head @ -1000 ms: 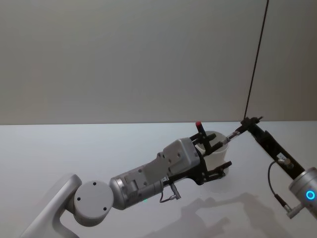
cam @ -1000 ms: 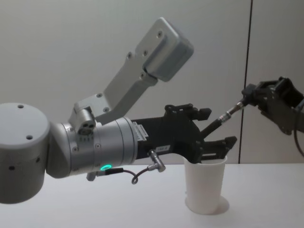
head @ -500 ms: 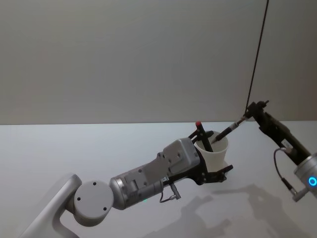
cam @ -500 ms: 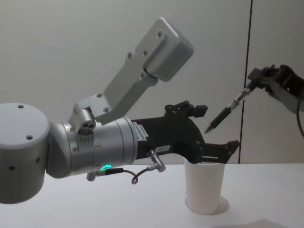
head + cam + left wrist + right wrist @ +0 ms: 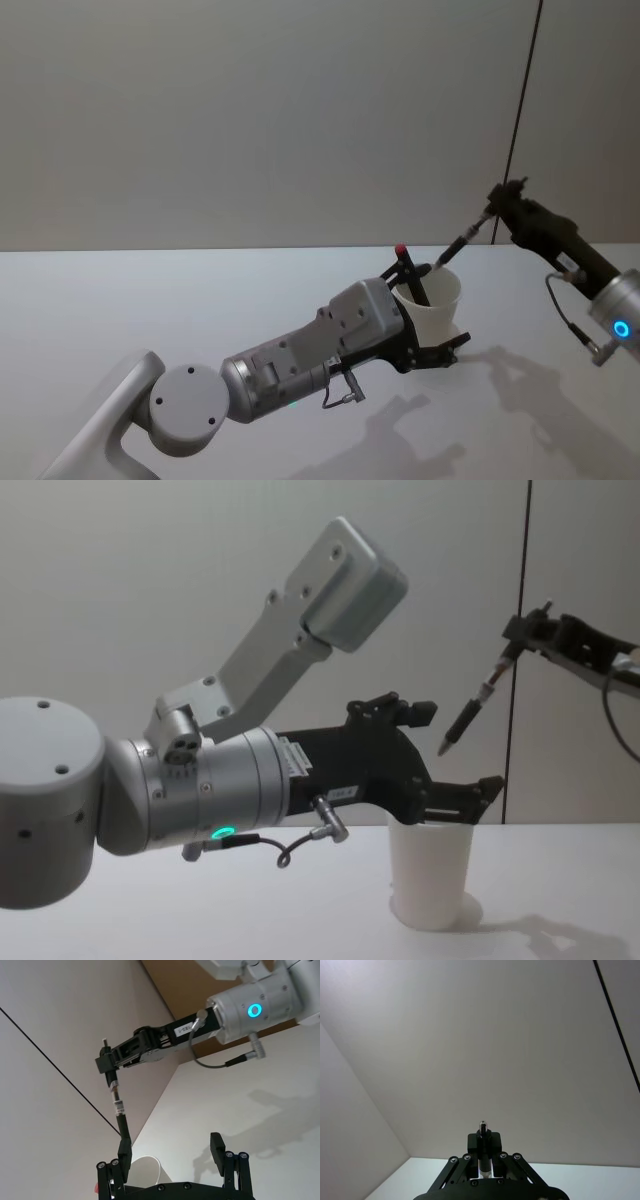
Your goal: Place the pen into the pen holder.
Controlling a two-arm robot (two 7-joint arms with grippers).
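Note:
The pen holder point(image 5: 437, 310) is a white paper cup standing upright on the table, also seen in the chest view point(image 5: 432, 875). My left gripper point(image 5: 430, 306) is open, with one finger on each side of the cup's top; a lower finger point(image 5: 480, 788) lies level with the rim. The pen point(image 5: 462, 238) is dark and slim, and it hangs tilted, tip down, just above the cup point(image 5: 145, 1175). My right gripper point(image 5: 497, 205) is shut on the pen's upper end, up and to the right of the cup. The chest view shows the pen point(image 5: 468, 715) clear of the rim.
The white table point(image 5: 150, 300) stretches out around the cup. A pale wall with a dark vertical seam point(image 5: 525, 90) stands behind. My left arm's large grey forearm point(image 5: 150, 790) crosses the near left of the table.
My right gripper has risen, and the pen has swung steeper. Its tip stays over the cup. The left arm has hardly moved.

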